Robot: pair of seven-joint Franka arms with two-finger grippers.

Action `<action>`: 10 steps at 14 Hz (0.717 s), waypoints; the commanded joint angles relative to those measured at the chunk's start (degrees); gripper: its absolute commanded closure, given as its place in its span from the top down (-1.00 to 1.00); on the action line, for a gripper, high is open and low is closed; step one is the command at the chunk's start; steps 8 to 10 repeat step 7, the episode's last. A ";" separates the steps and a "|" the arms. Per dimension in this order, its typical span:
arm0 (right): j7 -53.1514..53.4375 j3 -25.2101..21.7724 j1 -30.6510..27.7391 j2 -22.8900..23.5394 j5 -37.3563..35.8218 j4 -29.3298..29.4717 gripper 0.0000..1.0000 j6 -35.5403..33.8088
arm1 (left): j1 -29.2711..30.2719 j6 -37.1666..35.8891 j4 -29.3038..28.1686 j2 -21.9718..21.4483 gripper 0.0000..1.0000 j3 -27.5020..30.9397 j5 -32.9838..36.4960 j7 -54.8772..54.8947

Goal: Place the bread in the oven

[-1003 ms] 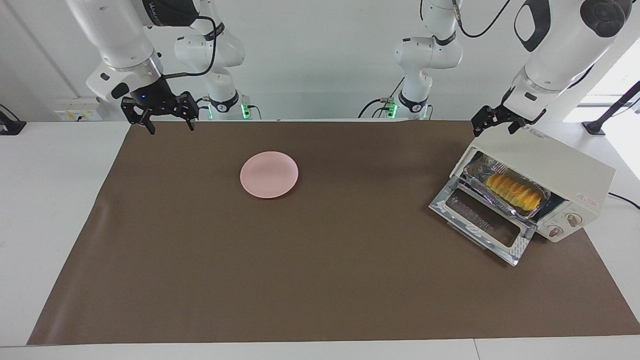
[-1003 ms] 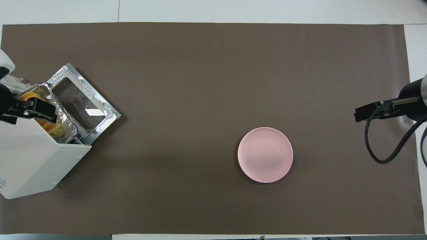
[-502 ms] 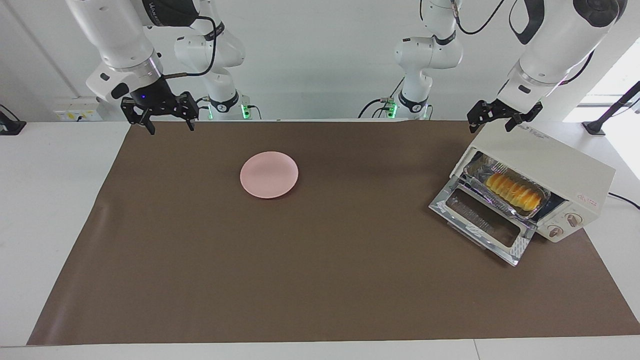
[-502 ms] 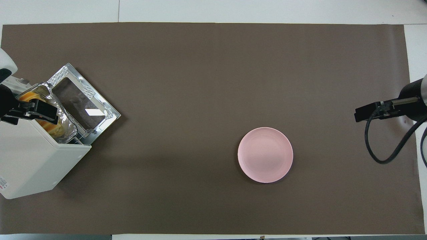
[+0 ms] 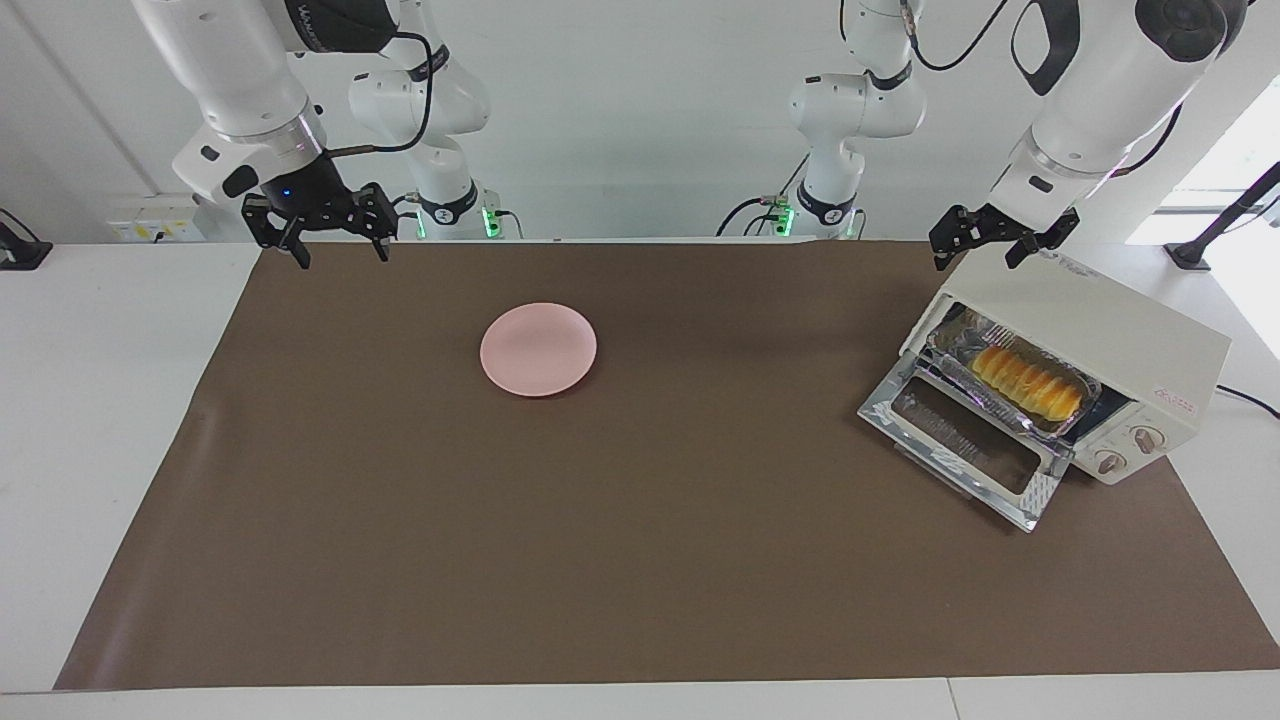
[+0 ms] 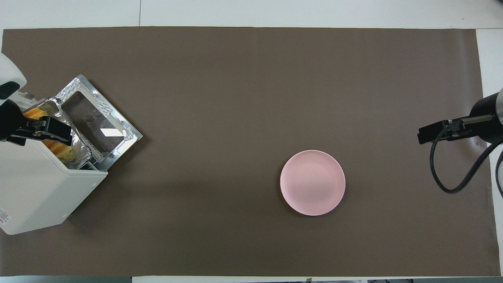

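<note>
i see bread (image 5: pixel 1027 382) lying lengthwise inside the oven (image 5: pixel 1090 345), under my left gripper (image 5: pixel 990 240), both grippers' jaws released.

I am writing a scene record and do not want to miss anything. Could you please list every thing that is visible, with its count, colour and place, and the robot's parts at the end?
oven: one, cream-white, at the left arm's end of the table, door folded down open
foil tray: one, silver, inside the oven
bread: one, golden yellow-orange, in the foil tray inside the oven
plate: one, pink, bare, on the mat toward the right arm's end
mat: one, brown, covering most of the table
table: one, white, under the mat
left gripper: one, black, open, raised over the oven's top edge
right gripper: one, black, open, raised over the mat's edge at the right arm's end, waiting
</note>
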 commanded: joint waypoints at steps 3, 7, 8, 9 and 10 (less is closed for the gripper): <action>0.53 0.59 -0.77 -0.86 -0.30 -1.02 1.00 0.32 | 0.45 1.03 -0.24 -0.42 1.00 -0.36 -0.74 0.88; 0.53 0.59 -0.77 -0.86 -0.30 -1.02 1.00 0.32 | 0.36 1.55 -0.33 -0.42 1.00 -0.36 -0.83 0.88; 0.53 0.59 -0.77 -0.86 -0.30 -1.02 1.00 0.32 | 0.36 1.55 -0.33 -0.42 1.00 -0.36 -0.83 0.88; 0.53 0.59 -0.77 -0.86 -0.30 -1.02 1.00 0.32 | 0.36 1.55 -0.33 -0.42 1.00 -0.36 -0.83 0.88; 0.53 0.59 -0.77 -0.86 -0.30 -1.02 1.00 0.32 | 0.36 1.55 -0.33 -0.42 1.00 -0.36 -0.83 0.88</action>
